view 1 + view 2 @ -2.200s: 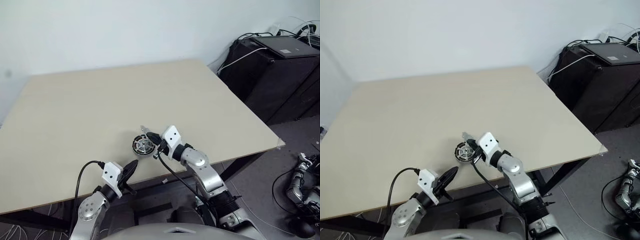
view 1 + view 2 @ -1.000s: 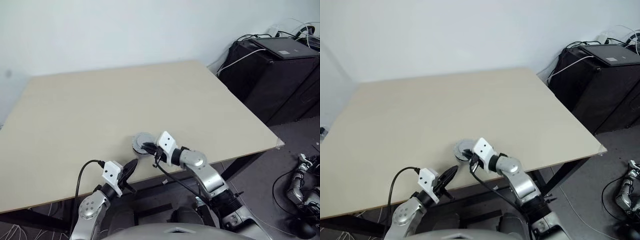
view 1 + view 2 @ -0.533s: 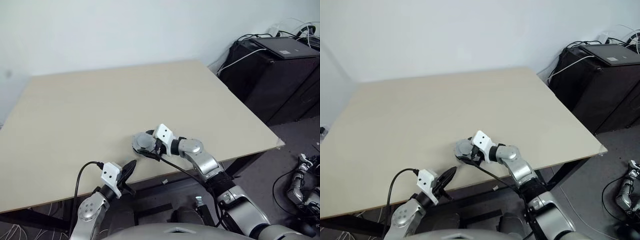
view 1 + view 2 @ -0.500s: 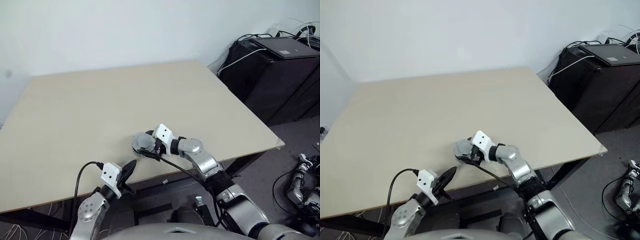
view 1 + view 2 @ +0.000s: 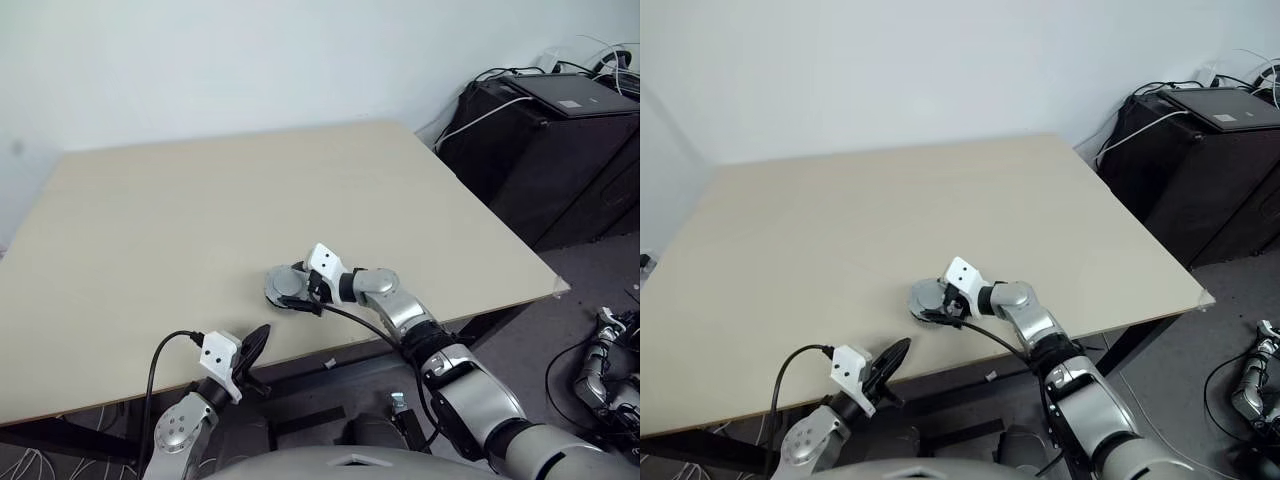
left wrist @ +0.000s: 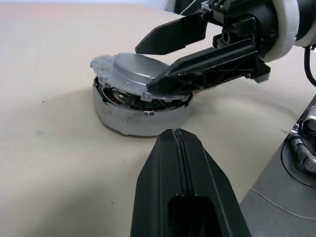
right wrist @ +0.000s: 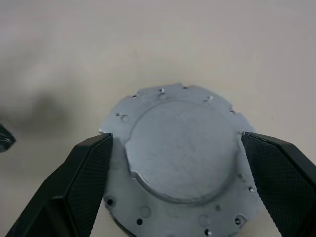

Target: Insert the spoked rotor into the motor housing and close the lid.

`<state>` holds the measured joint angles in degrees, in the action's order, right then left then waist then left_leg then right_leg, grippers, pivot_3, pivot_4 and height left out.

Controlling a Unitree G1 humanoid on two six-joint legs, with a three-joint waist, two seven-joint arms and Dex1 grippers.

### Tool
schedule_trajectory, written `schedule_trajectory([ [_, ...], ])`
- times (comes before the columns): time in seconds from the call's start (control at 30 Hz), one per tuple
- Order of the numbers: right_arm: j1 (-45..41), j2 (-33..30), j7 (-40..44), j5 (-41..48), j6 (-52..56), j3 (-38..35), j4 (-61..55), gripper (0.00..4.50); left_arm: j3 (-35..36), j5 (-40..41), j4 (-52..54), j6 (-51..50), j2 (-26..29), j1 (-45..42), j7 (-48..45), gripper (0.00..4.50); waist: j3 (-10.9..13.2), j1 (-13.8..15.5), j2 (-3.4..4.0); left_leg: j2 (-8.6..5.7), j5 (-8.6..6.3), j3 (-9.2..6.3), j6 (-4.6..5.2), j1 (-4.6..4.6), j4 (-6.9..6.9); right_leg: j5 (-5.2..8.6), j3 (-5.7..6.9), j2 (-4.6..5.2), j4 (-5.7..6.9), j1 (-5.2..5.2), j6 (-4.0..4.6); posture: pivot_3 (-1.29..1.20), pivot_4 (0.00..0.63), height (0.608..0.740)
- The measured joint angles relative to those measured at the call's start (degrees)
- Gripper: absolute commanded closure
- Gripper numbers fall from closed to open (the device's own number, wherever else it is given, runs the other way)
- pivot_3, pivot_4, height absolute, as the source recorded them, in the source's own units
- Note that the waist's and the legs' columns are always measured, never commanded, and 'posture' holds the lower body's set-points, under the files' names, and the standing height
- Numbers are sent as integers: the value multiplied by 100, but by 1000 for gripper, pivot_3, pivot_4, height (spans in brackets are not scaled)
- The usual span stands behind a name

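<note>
In the left eye view the motor housing sits on the beige worktop near its front edge, with the lid lying on top of it, smooth grey face up. The right end effector reaches in from the housing's right side, its two black fingers spread wide to either side of the lid. The left end effector hangs at the worktop's front edge, nearer the robot than the housing and well apart from it, holding nothing. A black cabinet with cables stands far to the housing's right.

In the left wrist view the left end effector's fingers are pressed together, pointing at the housing. The lid sits tilted on the housing, not seated flat; copper-brown windings show in the gap beneath it. The right end effector's fingers flank the lid.

In the right wrist view the lid lies between the right end effector's parted fingers. Whether they touch its rim I cannot tell.
</note>
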<state>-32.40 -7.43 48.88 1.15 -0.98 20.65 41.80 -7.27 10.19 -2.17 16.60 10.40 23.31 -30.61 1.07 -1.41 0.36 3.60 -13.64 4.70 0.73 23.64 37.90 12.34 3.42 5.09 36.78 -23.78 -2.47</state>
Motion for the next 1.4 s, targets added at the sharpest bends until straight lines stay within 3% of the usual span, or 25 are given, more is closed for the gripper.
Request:
schedule_trajectory([
  [0.23,-125,28,212,-85,-23,-33,307,29,-3,-1,2,20,-20,36,82,4500,0,-2,1,0,0,1,0,-1,0,0,-1,0,1,0,0,0,0,740],
  [0.4,-133,66,248,-94,-23,-109,334,1167,-4,-1,6,20,-21,64,112,4500,1,-5,2,0,-1,1,-1,-1,0,0,-1,0,2,-1,0,0,0,740],
  [1.4,265,-86,117,-449,620,62,-723,1171,-66,0,71,-47,-8,-24,62,4500,-4,16,9,0,-2,1,-3,-6,-2,4,-1,2,2,1,3,0,0,740],
])
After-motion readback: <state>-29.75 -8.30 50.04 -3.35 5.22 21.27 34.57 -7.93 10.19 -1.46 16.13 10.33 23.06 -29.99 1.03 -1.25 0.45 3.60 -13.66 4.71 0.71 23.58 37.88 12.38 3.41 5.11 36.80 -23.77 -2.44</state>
